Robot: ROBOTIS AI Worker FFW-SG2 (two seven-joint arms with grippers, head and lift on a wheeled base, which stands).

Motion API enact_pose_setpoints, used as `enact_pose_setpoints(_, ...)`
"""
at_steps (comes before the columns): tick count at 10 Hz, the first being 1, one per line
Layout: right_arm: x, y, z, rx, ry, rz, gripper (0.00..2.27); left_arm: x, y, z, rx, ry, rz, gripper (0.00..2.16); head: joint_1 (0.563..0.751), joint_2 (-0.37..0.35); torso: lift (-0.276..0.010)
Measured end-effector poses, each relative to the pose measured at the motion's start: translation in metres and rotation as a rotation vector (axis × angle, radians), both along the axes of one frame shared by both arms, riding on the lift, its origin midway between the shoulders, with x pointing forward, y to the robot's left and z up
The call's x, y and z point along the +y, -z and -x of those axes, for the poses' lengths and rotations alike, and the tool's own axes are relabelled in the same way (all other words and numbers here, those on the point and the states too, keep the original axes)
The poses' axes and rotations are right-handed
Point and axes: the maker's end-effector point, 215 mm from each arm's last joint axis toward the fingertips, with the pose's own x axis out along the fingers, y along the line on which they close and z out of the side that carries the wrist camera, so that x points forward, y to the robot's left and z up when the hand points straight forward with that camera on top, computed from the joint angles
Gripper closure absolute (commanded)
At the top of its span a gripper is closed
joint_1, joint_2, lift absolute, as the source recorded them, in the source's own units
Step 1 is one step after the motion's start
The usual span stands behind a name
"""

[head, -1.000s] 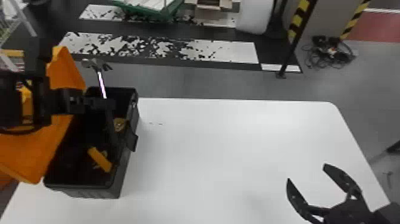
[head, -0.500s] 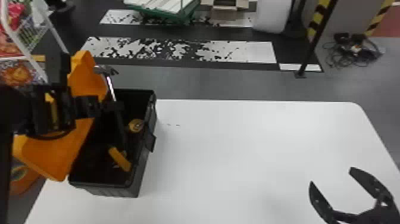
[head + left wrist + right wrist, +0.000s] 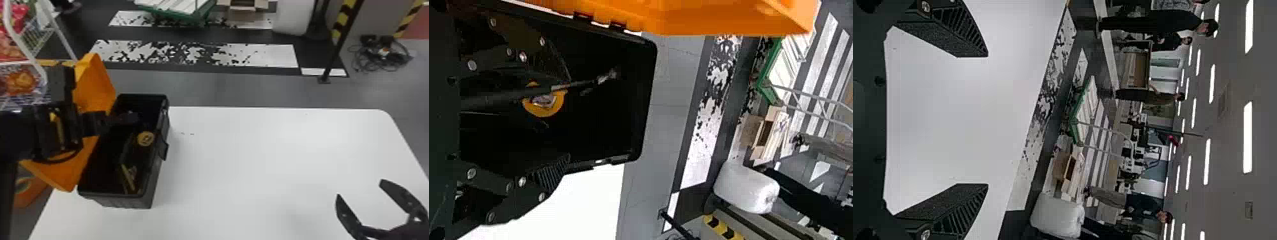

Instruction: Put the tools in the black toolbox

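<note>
Keeping clear, near right: right gripper (image 3: pixel 360 189) stands open over the white table (image 3: pixel 255 178), holding nothing.
Left gripper's exit: left gripper (image 3: pixel 567 117) has its fingers wide apart inside the box, apparently gripping nothing; best raised straight up, with neither finger catching a wall or nudging the handle.
Yellow strip: slim, low at the box's near end (image 3: pixel 128 178).
Dark-handled tool: lies between the spread fingers (image 3: pixel 494 101), inside the box; black grip, thin brownish neck, shiny metal end.
Yellow round piece: ring-like, metallic at its middle (image 3: pixel 545 106), the shaft crossing it in the left wrist view.
Black toolbox: deep, upright, at the table's left (image 3: pixel 127 201).
Orange lid: swung open leftward (image 3: pixel 94 84); the rising wrist should avoid bumping it.
</note>
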Motion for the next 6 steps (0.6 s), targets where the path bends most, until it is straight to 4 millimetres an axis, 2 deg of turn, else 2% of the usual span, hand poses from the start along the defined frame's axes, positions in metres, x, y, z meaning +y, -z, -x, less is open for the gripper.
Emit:
enact_pose_setpoints(2, -0.004, -0.001, -0.001, -0.003, 0.008, -0.001, 0.08, -0.007, 0.001, 0.023, -0.024, -0.02, 0.033, 0.06, 0.695, 0.041, -0.039)
enact_pose_setpoints(4, -0.014, -0.005, -0.003, -0.007, 0.033, -0.014, 0.08, -0.026, -0.002, 0.055, -0.082, -0.036, 0.08, 0.07, 0.695, 0.011, -0.039)
enact_pose_setpoints(6, -0.028, -0.011, -0.005, -0.011, 0.054, -0.053, 0.08, -0.05, -0.014, 0.082, -0.199, -0.052, 0.12, 0.07, 0.695, -0.053, -0.039)
